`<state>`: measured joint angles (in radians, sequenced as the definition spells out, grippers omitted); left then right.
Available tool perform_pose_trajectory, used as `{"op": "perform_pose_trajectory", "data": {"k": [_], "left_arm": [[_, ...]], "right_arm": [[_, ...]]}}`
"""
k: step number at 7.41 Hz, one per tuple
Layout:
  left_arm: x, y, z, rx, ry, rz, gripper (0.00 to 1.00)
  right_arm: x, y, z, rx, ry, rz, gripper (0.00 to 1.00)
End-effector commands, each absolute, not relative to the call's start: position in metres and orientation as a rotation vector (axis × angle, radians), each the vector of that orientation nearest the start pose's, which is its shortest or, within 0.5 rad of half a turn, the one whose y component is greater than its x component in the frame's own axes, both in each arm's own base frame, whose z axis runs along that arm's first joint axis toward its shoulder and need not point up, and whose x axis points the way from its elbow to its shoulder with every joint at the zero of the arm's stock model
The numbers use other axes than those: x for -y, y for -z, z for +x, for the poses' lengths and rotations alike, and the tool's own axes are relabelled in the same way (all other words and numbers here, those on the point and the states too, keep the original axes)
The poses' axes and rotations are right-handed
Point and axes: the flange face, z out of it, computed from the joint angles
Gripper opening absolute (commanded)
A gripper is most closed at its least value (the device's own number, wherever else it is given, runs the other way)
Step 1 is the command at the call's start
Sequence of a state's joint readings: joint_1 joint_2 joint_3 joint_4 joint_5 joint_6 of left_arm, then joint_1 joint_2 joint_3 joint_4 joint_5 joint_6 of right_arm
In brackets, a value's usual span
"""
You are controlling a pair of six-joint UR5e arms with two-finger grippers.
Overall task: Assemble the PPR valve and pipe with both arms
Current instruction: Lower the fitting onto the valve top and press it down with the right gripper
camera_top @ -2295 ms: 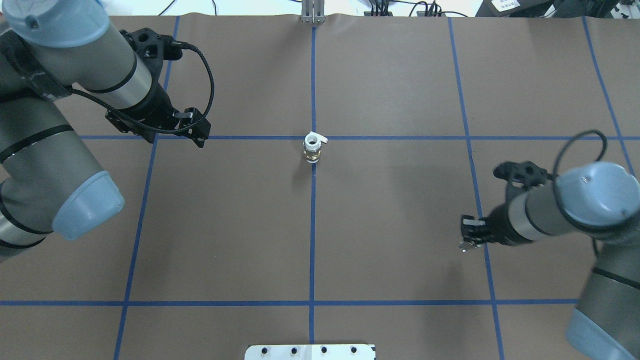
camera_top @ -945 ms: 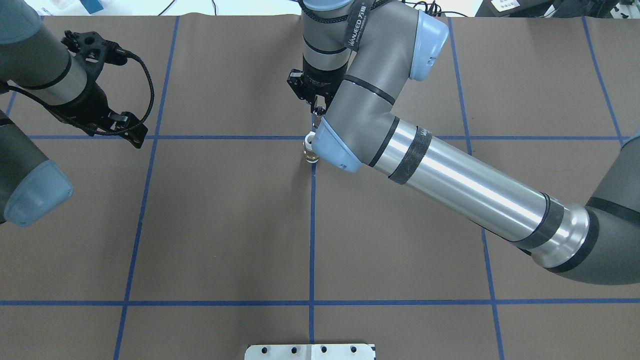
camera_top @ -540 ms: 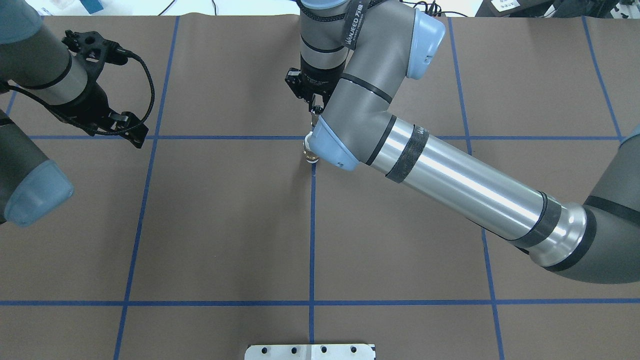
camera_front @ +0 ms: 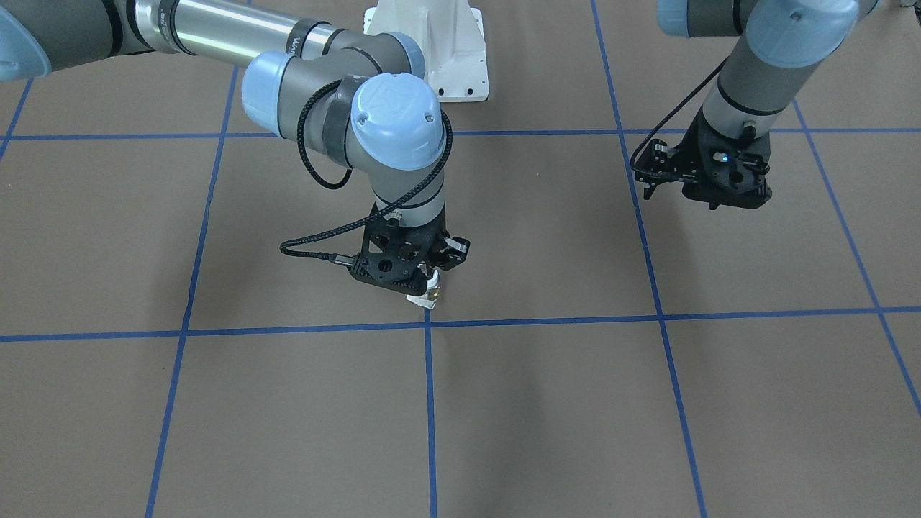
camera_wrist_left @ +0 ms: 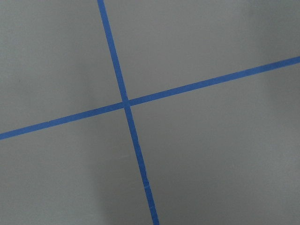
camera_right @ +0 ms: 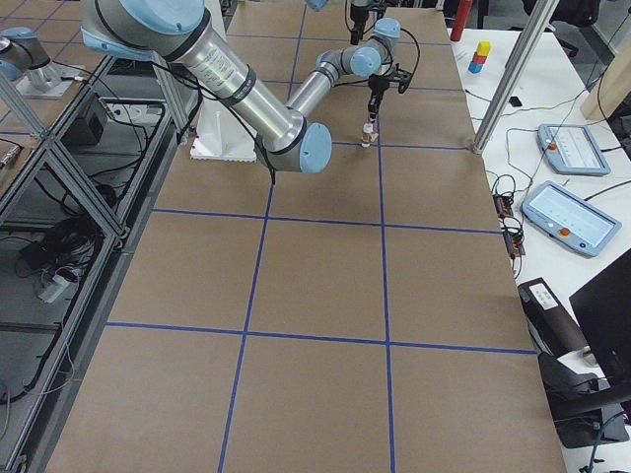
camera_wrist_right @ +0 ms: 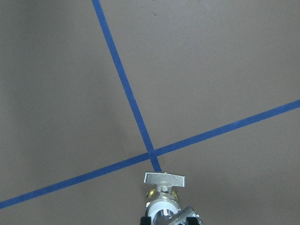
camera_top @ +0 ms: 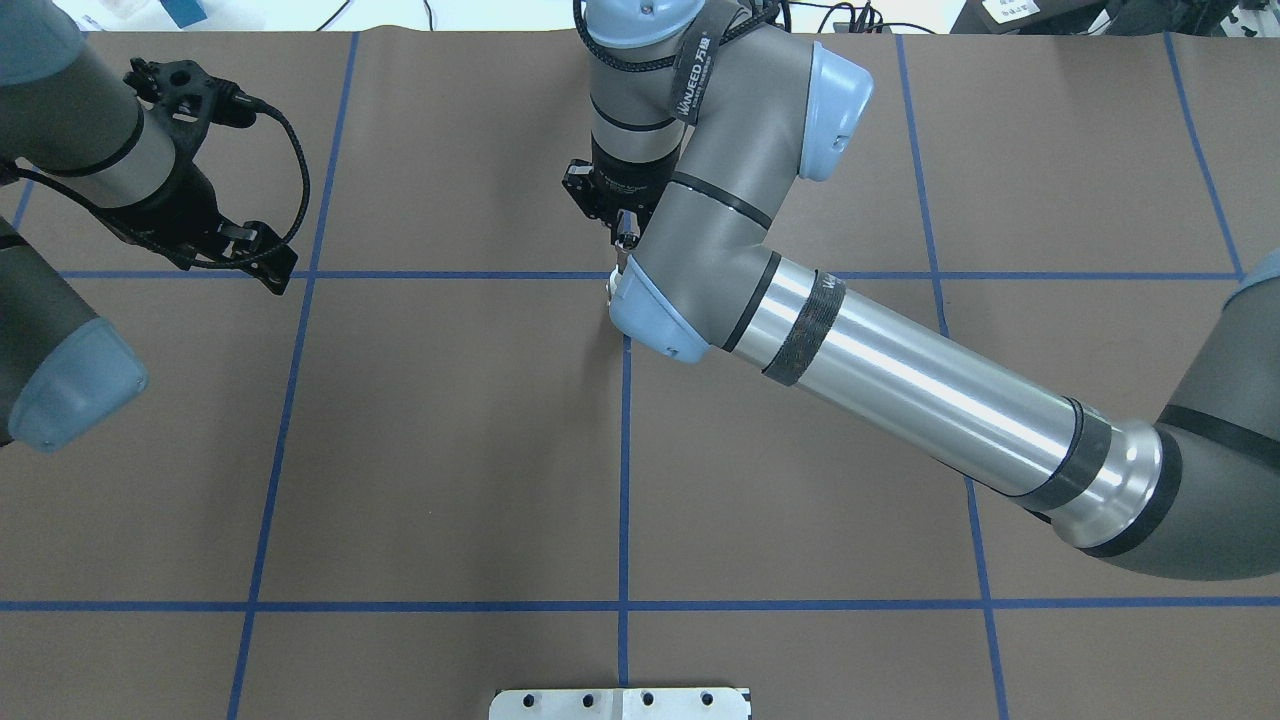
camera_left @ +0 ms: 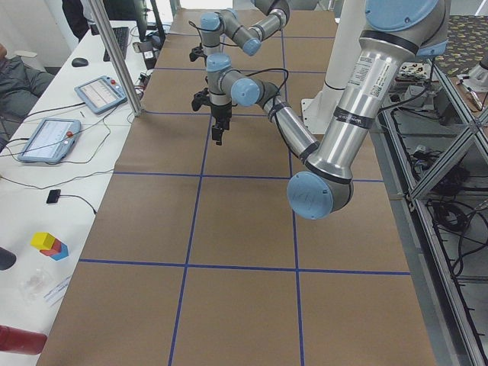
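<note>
The valve [camera_wrist_right: 164, 199] stands upright on the brown table [camera_top: 450, 450], just beside a crossing of blue tape lines [camera_wrist_right: 151, 153], its flat handle [camera_wrist_right: 164, 178] at the top. The right gripper [camera_front: 429, 280] hangs directly over it, pointing down. From the wrist view one finger seems to touch the valve's white top, but the jaws stand only a little open and grip a small metal part, not the valve. The right forearm [camera_top: 900, 390] slants across the table's right half, and the surface around the valve lies bare out to the edges. The left gripper [camera_top: 270, 272] hovers well apart over another tape crossing [camera_wrist_left: 125, 103]; its jaws are wide open.
</note>
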<state>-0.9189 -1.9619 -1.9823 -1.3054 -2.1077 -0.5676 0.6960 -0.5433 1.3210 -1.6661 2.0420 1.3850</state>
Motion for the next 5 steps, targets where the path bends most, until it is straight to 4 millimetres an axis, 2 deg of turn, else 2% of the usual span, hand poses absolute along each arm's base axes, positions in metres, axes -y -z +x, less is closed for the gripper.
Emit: {"op": "perform_pose_trajectory", "data": {"k": [1,5], "left_arm": [[0.4979,-0.2941,0.2764,-0.732,-0.225,0.132,0.99],[0.4972,-0.2929,0.2759,-0.734,-0.226,0.135,0.99]], "right_arm": [[0.5647,-0.1153,-0.5417,0.797,-0.320,-0.127,0.00],[0.5662,-0.1180,-0.5435,0.791,-0.321,-0.130,0.00]]}}
